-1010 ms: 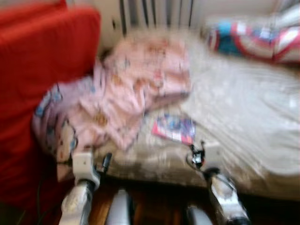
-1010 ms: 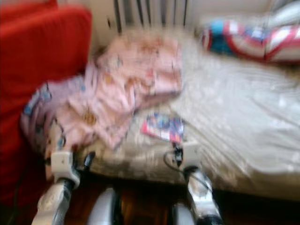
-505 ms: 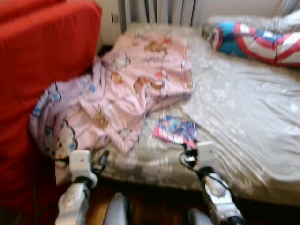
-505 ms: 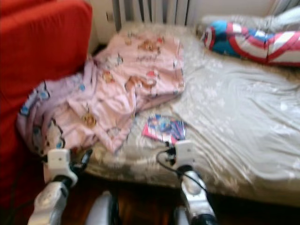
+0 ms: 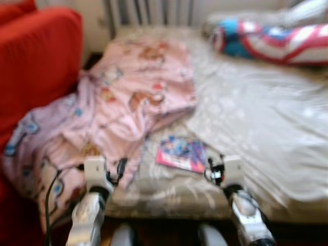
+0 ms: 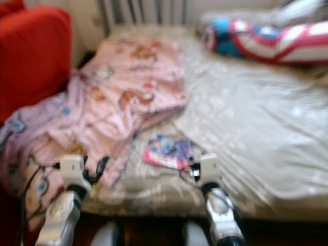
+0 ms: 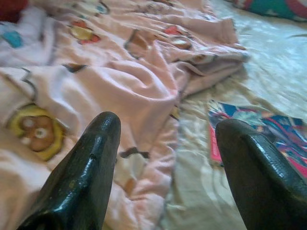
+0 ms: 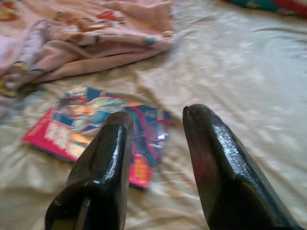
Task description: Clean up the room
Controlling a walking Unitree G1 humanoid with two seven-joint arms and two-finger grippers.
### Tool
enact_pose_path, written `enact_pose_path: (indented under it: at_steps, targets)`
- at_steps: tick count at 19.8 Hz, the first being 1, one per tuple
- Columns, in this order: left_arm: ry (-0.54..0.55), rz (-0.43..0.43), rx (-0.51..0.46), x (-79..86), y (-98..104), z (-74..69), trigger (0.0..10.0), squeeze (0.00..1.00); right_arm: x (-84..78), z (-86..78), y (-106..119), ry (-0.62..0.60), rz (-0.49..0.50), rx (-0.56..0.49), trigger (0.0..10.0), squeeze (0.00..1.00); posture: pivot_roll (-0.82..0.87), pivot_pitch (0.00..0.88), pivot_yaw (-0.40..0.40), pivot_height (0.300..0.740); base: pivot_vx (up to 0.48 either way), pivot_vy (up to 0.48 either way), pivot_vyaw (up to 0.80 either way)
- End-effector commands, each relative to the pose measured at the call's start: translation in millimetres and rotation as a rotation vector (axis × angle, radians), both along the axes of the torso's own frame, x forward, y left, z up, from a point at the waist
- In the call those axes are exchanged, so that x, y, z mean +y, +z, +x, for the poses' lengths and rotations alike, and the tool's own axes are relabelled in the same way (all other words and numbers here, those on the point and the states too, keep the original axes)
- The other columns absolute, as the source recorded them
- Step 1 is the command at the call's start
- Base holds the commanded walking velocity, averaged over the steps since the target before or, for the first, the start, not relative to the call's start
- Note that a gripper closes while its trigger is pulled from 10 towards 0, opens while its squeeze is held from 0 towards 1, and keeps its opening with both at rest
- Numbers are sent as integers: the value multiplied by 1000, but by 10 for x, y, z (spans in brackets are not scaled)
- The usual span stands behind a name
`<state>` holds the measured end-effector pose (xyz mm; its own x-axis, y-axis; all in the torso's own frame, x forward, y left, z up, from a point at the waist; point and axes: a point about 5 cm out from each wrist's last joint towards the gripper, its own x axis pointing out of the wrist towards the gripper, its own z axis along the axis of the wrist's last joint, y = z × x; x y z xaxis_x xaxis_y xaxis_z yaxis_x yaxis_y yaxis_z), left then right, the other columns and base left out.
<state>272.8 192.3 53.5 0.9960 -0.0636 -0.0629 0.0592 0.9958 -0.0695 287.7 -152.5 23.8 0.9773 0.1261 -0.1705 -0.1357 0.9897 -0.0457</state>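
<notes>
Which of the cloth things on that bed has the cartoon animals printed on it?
The pink blanket, crumpled on the bed's left side beside the red sofa. The sheet is pale and lies flat; the pillow has red, white and blue rings.

Both eye views are blurred. The cartoon prints on the pink blanket point(image 5: 138, 97) cannot be identified, and its lower left portion is cut off by the frame edge. The cover of the magazine point(image 5: 182, 152) is unreadable; in the right wrist view part of it is hidden behind the right pincer point(image 8: 156, 124). The red sofa point(image 5: 36, 56) and the striped cushion point(image 5: 266, 41) run out of frame. Both arms are cropped at the bottom edge. The curtain point(image 5: 148, 10) is cut off at top.
</notes>
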Motion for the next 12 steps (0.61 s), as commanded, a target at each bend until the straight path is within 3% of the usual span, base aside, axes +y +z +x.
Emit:
enact_pose_path:
  at_steps: [1,3,7,10,12]
  targets:
    - [23,4,29,85,-48,-41,10000,0,101,-14,-32,39,-4,20,10000,0,8,109,-10,635,409,0,0]
    - [21,3,28,85,-43,-35,10000,0,120,-19,-38,39,10,22,10000,0,8,106,-9,635,412,0,800]
    - [14,4,26,75,-36,-34,10000,0,101,-15,-38,21,28,25,10000,0,9,105,-9,635,412,0,0]
    - [2,0,23,48,-35,-38,10000,0,53,1,-53,-15,45,46,10000,0,11,109,-8,635,80,0,0]
    - [-1,1,23,46,-32,-46,10000,0,-66,37,-79,-120,115,94,10000,0,13,113,-7,635,0,0,0]
